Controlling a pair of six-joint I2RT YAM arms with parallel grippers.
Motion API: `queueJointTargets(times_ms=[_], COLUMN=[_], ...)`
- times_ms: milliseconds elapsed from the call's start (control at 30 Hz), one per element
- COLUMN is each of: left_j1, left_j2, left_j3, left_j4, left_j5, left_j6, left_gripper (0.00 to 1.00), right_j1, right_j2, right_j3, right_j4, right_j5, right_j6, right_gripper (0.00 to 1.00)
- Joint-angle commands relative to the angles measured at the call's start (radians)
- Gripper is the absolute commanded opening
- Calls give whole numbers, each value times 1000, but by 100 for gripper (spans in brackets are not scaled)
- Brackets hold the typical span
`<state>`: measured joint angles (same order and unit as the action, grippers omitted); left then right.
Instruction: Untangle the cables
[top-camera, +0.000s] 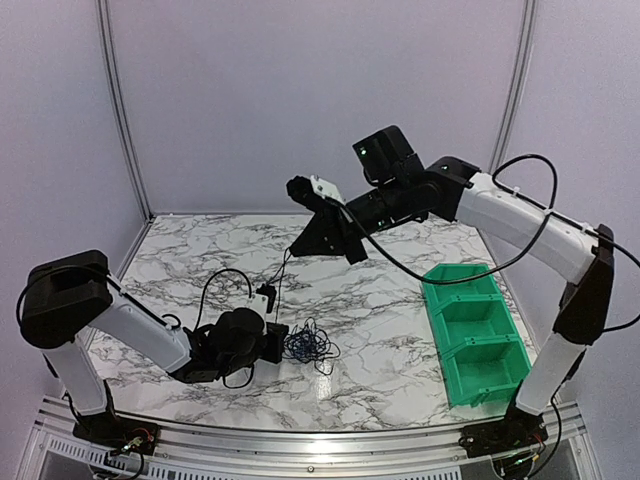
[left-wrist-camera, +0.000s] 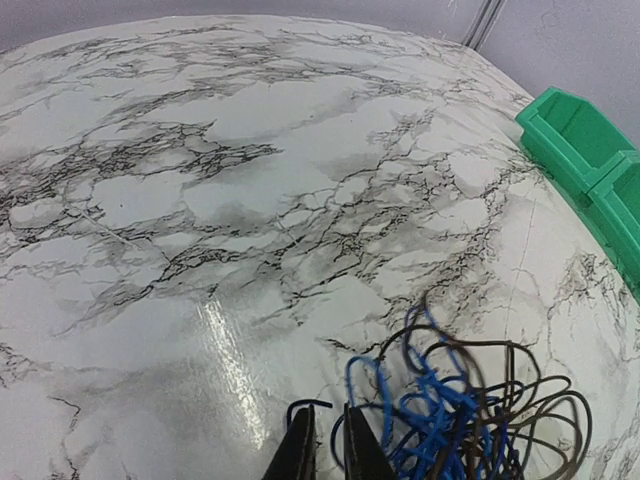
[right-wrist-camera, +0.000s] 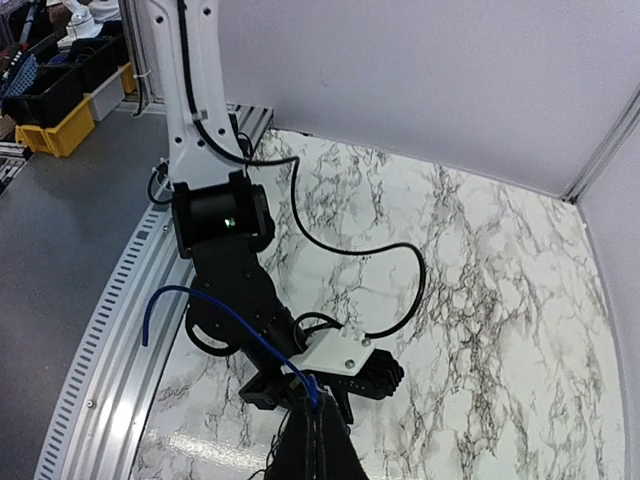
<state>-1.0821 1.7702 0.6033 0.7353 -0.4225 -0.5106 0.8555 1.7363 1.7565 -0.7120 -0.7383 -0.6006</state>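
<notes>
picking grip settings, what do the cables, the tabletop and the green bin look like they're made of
Cables: thin wires in blue and dark sheaths, likely plastic-coated; they loop limply. Tabletop: marble-patterned, glossy, a light glare shows; stone or laminate, unclear. Green bin: probably moulded plastic, uniform colour, smooth walls.

Left wrist view: the bottom edge cuts off the cables (left-wrist-camera: 470, 420) and all but the fingertips of the left hand (left-wrist-camera: 327, 448), so its grip cannot be judged; the right edge truncates the green bin (left-wrist-camera: 585, 150). Right wrist view: the right hand (right-wrist-camera: 316, 440), cropped at the bottom edge, hides the lower run of the blue strand (right-wrist-camera: 230, 315). Top view: individual wires among the cables are too small to separate.
</notes>
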Motion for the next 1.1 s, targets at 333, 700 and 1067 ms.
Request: queueJointTargets(times_ms=[333,700,1067], left_j1=[-4,-4,-4], left_j2=[39,64,60], left_j3=[-21,-32,-53], left_j4=[10,10,10], left_j5=[-44,-56,-73], left_j6=[-6,-31,-26], left_gripper=[10,0,0], right_j1=[-191,-343,-464], right_j2=[-159,-261,-318], right_j3=[271,313,366], right_j4=[-43,-18,13], right_j5=[-250,-290,-358], right_j6=[36,97,161], right_gripper=[0,0,0])
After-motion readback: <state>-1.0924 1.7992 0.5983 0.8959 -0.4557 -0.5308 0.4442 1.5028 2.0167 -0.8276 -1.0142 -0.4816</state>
